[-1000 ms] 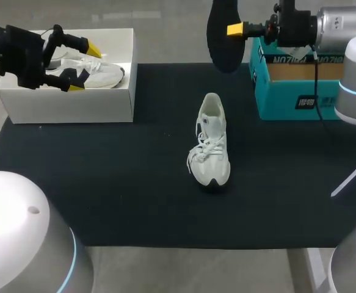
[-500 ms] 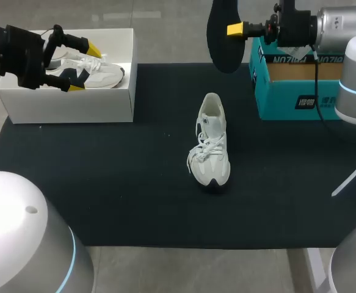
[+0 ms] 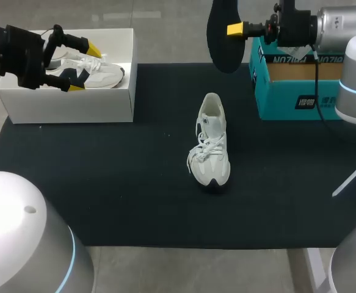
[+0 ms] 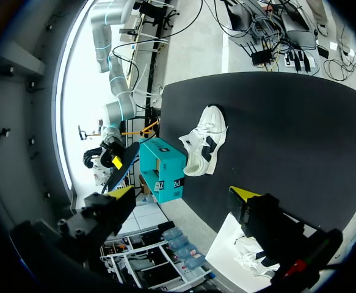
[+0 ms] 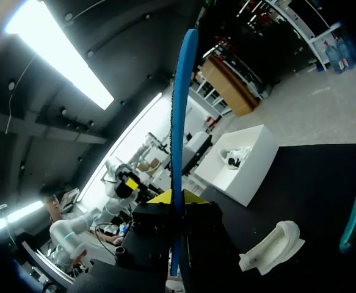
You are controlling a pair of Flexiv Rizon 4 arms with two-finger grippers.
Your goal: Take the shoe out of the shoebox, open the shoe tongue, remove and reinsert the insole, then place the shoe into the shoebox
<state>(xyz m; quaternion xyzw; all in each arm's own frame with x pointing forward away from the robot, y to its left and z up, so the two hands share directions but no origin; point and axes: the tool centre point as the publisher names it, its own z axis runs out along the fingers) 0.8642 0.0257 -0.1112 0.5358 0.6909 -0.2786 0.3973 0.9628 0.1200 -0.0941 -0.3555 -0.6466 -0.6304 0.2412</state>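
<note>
The insole (image 3: 222,36) is pinched between the fingers of the right gripper (image 5: 176,196) and is held in the air, close to the teal box (image 3: 294,91). The shoe (image 3: 210,143) is laid upright in the middle of the black mat (image 3: 104,183), its toe toward the near edge. The left gripper (image 3: 85,67) is seen with fingers spread over the white shoebox (image 3: 74,104), where a second shoe (image 3: 101,74) is lying.

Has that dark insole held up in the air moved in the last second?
No. The insole hangs just where it was, beside the teal box's corner.
</note>
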